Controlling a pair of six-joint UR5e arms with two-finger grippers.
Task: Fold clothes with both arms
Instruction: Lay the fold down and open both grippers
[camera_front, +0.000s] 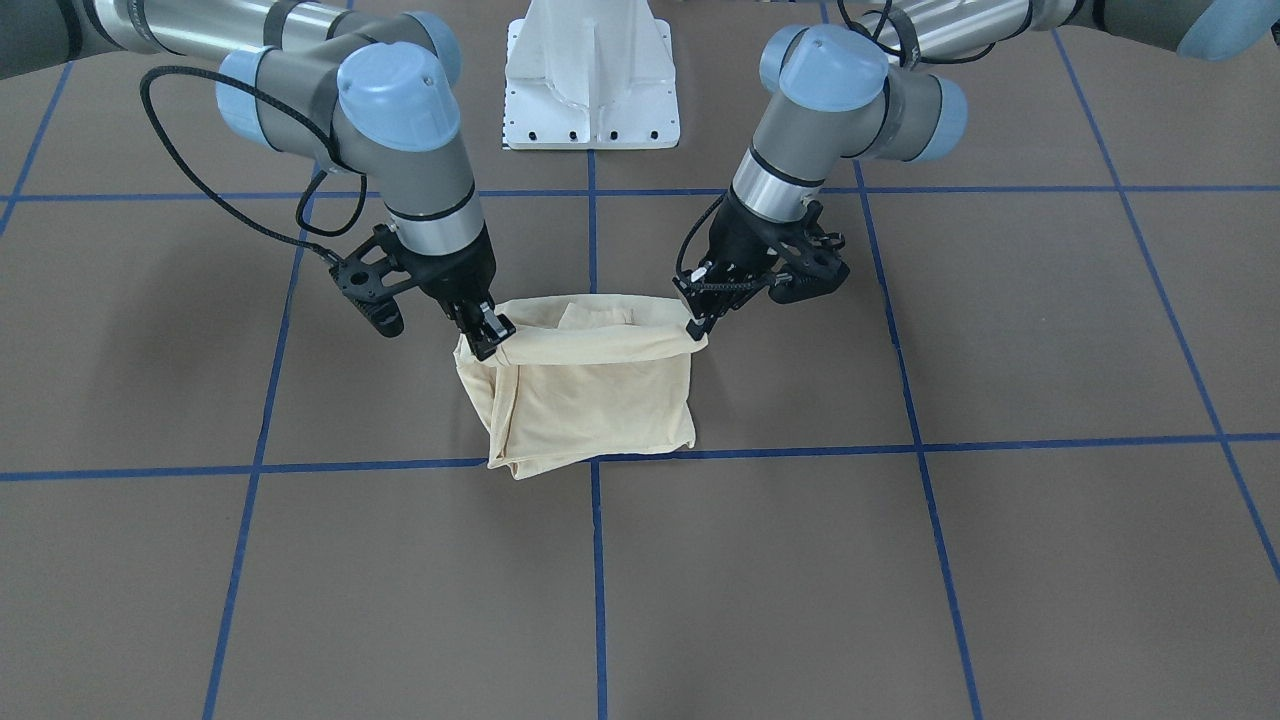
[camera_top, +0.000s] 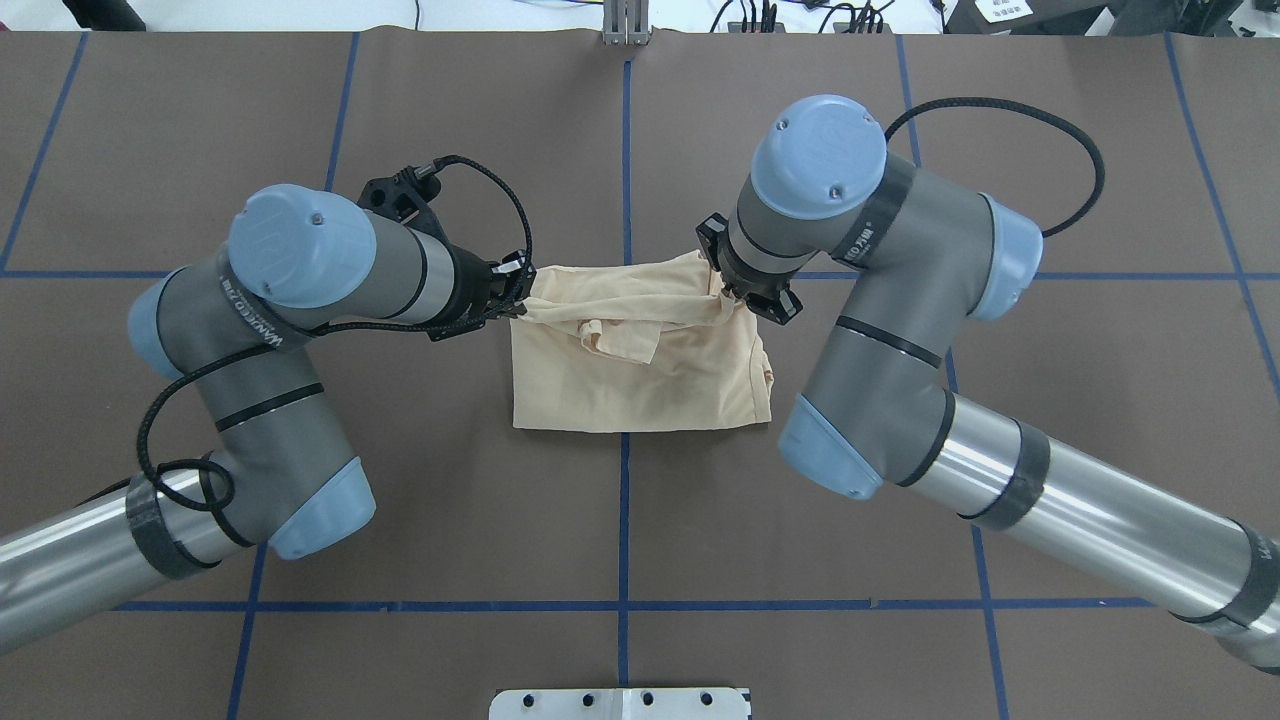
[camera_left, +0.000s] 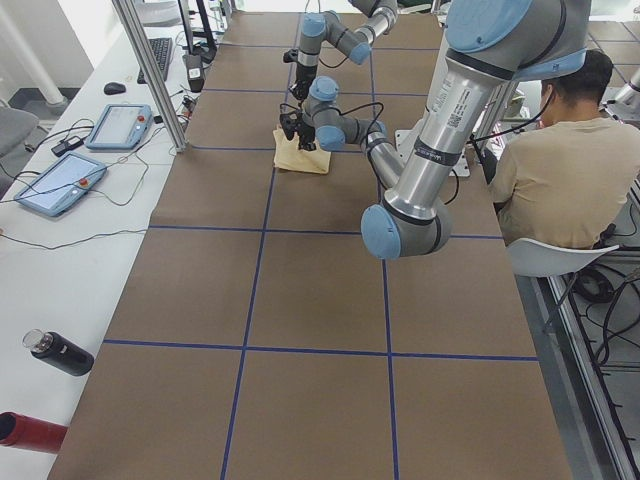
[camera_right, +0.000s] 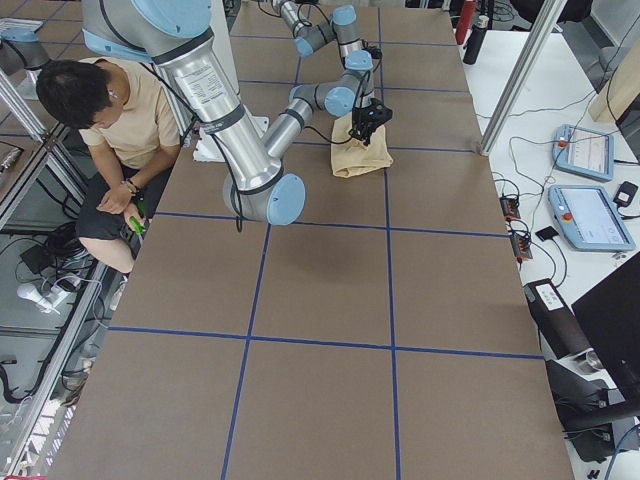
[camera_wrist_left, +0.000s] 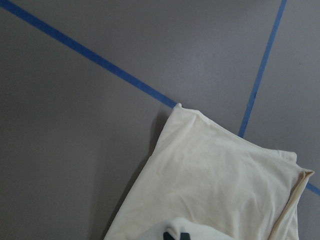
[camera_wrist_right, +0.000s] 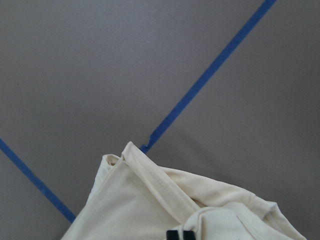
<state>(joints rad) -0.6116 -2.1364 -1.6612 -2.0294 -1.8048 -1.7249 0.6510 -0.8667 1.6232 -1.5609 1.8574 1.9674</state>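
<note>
**Two grippers, one hem: shirt slung between them at centre table**

The left gripper (camera_front: 697, 325) and the right gripper (camera_front: 487, 337) are each clamping one end of the raised upper edge of the T-shirt (camera_front: 590, 400), fingers narrowed to the thickness of the cloth. That held edge is running crosswise, straight from one gripper to the other and sagging slightly in the middle. It is marking the bundle's long axis, and neither gripper is sitting nearer to it than the other.

From the fingers the fabric is dropping down and away, and both wrist cameras are showing it spreading out ahead of the fingertips toward the tape. The garment is still looking only partly folded: a loose cream bag of cloth hanging from its lifted edge. A loose flap (camera_top: 605, 338) is lying across the side facing the robot, and no print is showing.

Its lowest fold is resting on the table (camera_front: 900, 580), right along a blue tape line (camera_front: 800, 446) on the side away from the robot's base. The coming move is likely hinging on both grippers travelling together at one height, so the raised edge lands square on the layers below. Which way it is to be carried cannot be told.
</note>
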